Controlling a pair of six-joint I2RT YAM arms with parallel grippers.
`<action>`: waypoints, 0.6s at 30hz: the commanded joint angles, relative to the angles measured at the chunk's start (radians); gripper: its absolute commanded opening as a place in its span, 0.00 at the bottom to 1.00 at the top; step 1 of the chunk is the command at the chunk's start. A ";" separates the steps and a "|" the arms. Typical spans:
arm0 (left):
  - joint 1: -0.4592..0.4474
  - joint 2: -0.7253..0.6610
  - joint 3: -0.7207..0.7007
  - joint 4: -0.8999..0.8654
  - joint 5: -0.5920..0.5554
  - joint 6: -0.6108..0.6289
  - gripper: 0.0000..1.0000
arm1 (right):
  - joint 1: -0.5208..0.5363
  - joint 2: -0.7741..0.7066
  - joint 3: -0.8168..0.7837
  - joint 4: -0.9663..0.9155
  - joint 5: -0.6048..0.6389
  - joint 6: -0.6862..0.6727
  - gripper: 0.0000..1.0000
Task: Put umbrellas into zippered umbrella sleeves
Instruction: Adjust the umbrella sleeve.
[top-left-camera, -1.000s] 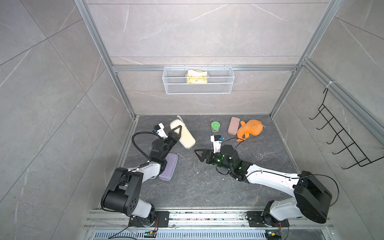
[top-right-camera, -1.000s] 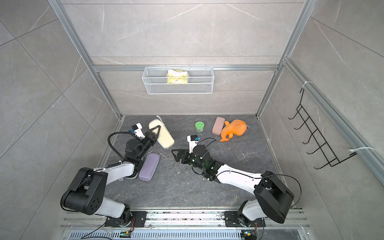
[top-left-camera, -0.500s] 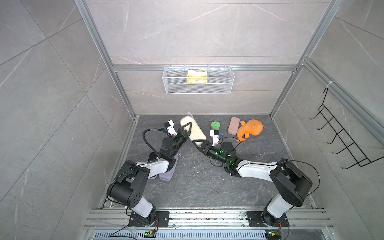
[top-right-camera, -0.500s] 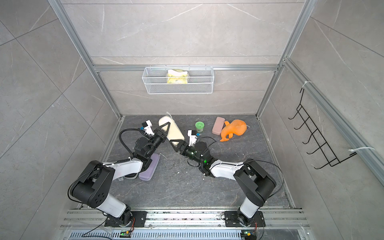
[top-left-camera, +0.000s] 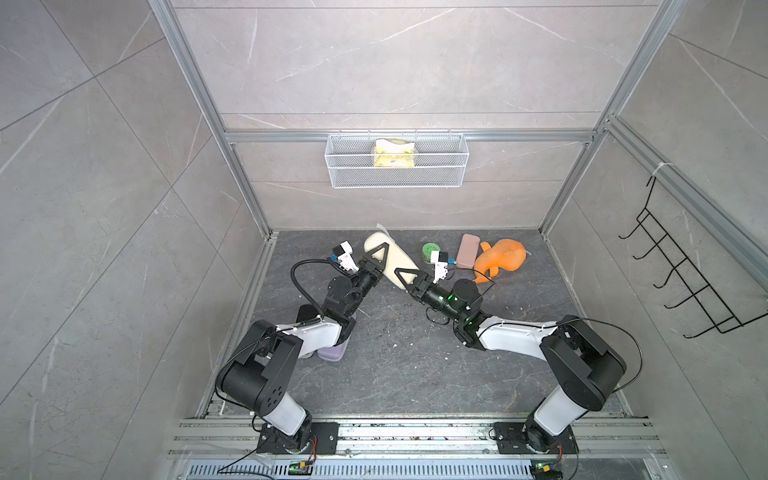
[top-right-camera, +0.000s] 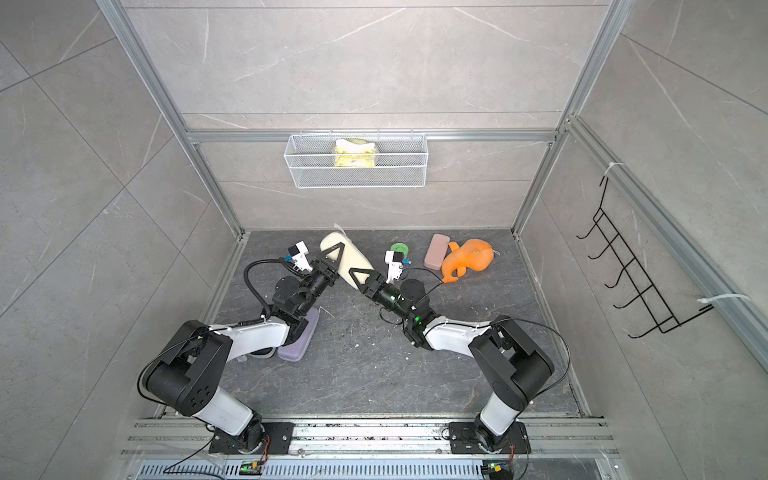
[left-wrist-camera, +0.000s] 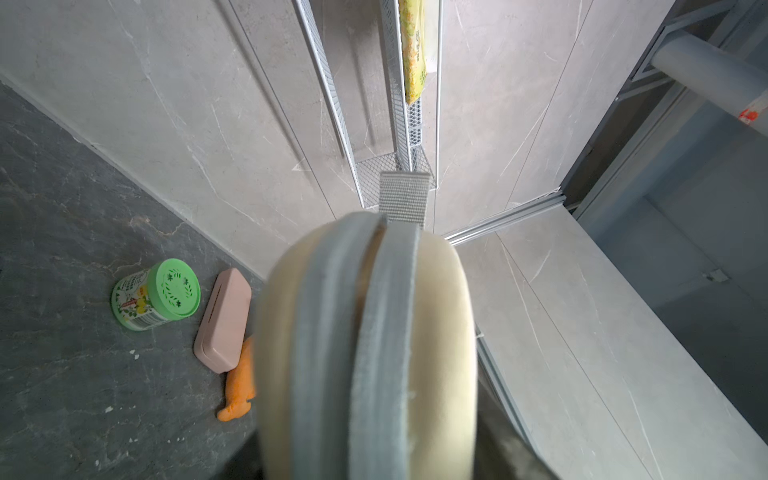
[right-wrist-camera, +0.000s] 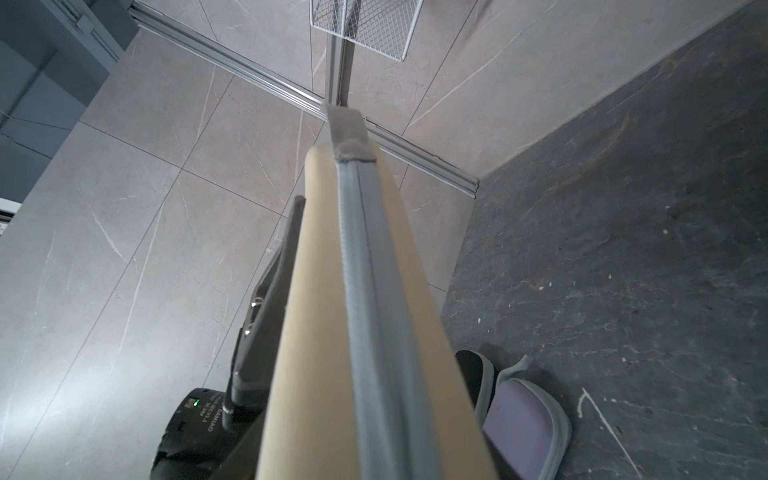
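While cream sleeve (top-left-camera: 395, 259) points back-left, left end effector (top-left-camera: 383, 250), right end effector (top-left-camera: 399, 273) straddle it; grips unclear

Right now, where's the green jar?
In both top views the green jar stands near the back wall, between the cream case and the pink case.

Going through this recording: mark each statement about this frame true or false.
1. The left end effector and right end effector are both at the cream case. True.
2. The wire basket is empty. False: it holds a yellow packet.
3. The pink case lies between the green-lidded jar and the orange toy. True.
4. The lilac case stands upright against the back wall. False: it lies on the floor under the left arm.
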 joint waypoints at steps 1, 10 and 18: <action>0.050 -0.092 -0.002 -0.047 0.112 0.028 0.74 | -0.034 -0.012 0.001 0.073 -0.042 -0.011 0.42; 0.284 -0.086 0.085 -0.379 0.669 0.063 0.74 | -0.153 -0.062 0.129 -0.217 -0.483 -0.112 0.35; 0.311 -0.161 0.169 -0.741 0.847 0.281 0.75 | -0.191 -0.052 0.232 -0.377 -0.716 -0.111 0.35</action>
